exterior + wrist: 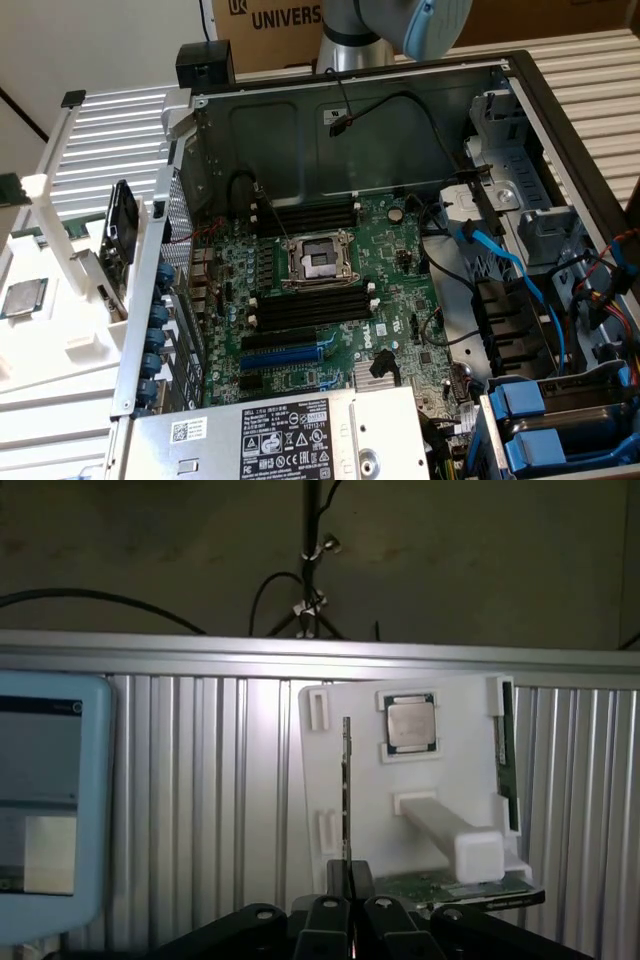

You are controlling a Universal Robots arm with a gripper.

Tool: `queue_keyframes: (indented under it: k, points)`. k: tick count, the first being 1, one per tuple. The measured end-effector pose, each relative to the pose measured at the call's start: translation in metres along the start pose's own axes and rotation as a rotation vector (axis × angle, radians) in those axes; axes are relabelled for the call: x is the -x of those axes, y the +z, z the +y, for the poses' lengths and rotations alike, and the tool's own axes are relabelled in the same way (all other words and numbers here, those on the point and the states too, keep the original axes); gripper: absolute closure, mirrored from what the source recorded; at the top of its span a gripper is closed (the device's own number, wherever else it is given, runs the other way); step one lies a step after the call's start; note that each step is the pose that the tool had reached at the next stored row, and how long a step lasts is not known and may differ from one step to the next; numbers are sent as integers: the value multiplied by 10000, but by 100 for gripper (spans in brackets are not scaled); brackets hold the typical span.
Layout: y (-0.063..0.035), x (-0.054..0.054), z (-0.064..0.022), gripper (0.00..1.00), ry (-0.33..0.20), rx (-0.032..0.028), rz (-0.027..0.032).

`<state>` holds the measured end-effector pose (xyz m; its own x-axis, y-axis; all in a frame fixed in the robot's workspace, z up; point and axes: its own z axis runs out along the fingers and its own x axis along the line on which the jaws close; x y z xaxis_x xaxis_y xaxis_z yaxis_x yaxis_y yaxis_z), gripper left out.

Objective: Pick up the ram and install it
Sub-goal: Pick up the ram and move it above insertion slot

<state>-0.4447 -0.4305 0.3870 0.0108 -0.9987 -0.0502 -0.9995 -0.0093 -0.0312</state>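
Observation:
My gripper point(347, 880) is shut on the ram point(346, 780), a thin green stick seen edge-on that rises straight up from between the dark fingers point(327, 912). Beyond it lies the white holder point(440, 780) on the ribbed metal table. A second green stick point(505, 770) stands along the holder's far edge. In the exterior view the open computer case holds the green motherboard point(390, 290), with long black memory slots point(305, 215) above the processor socket point(318, 260) and more slots point(310, 305) below it. The arm's blue-and-grey joint point(400, 25) hangs over the case's back wall.
A square silver processor chip point(410, 723) sits in the white holder point(40, 330), also seen as a chip point(22, 297) at the exterior view's left. A light-blue-framed screen point(40, 810) stands beside the holder. Blue cables point(520, 280) and drive bays point(540, 420) crowd the case's right side.

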Motion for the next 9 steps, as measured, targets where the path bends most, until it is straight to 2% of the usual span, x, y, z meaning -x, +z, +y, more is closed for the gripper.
queue_keyframes:
  k: [4,7,8,9]
  points:
    - [-20,-11,-91,88,-24,-11,-72]
    - [-55,-23,-161,88,-38,-12,-171]
    - [-88,-32,-234,88,-53,-13,-250]
    - [-99,-35,-260,88,-59,-12,-271]
